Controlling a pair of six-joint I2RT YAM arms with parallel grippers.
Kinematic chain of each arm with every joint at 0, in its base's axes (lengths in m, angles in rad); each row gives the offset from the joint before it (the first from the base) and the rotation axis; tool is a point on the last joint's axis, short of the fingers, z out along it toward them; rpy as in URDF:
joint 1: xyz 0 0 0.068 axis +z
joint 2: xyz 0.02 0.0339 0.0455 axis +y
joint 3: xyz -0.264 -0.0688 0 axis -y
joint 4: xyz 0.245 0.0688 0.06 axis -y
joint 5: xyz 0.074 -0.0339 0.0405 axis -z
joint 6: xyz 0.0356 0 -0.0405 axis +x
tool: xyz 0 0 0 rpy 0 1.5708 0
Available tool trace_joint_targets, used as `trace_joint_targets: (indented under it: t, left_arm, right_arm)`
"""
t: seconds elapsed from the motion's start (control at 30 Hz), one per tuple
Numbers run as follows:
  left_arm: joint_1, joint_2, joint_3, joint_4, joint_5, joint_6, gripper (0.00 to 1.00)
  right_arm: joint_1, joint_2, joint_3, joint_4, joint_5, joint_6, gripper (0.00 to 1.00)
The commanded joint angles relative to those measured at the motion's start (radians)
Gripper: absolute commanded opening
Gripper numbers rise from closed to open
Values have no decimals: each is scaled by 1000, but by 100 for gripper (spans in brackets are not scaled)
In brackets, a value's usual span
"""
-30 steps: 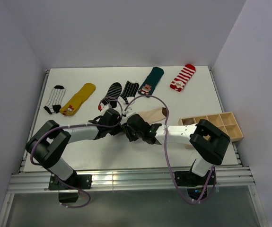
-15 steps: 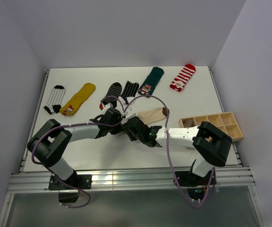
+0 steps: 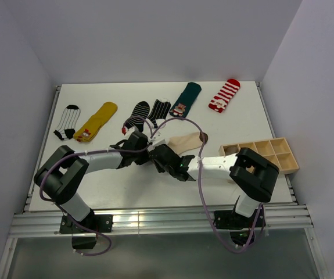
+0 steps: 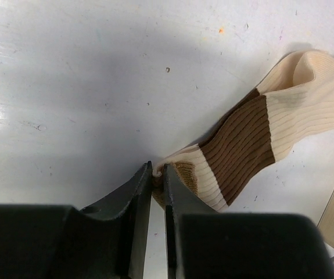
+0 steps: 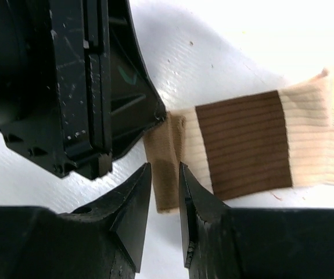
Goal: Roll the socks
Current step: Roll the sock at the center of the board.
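A cream sock with brown bands (image 3: 185, 140) lies flat at the table's middle, also in the left wrist view (image 4: 271, 116) and the right wrist view (image 5: 254, 145). My left gripper (image 3: 146, 147) (image 4: 158, 174) is shut on its tan cuff corner. My right gripper (image 3: 160, 157) (image 5: 165, 171) is narrowly open right beside it, its jaws straddling the folded tan end (image 5: 165, 139) of the same sock. Whether the right fingers touch the fabric is unclear.
Along the back lie a white-black striped sock (image 3: 67, 121), a yellow sock (image 3: 97, 120), two black striped socks (image 3: 137, 115) (image 3: 160, 110), a green sock (image 3: 185, 97) and a red-white sock (image 3: 224, 95). A wooden compartment tray (image 3: 262, 154) stands at the right.
My right gripper has crept left and closer to the left gripper, onto the sock's tan end. The left gripper stayed in place with the cuff.
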Motion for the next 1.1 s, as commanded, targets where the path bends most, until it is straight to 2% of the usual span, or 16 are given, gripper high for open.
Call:
trace_joint_targets:
  t: [0.0,0.4,0.67,1.07]
  left_arm:
    - [-18,36,24,-77,-31,32,19]
    - [-17,36,46,-119,-69,47,18]
    - [-17,47,15,-114,-91,47,18]
    - [20,-28,2,-180,-103,61,17]
  right_arm:
    - [28,69,28,-43,-50,-50,33]
    - [36,151,45,-212,-111,54,32]
    - [-11,70,-73,-136,-184,122,36]
    - [-5,194,49,-229,-84,71,30]
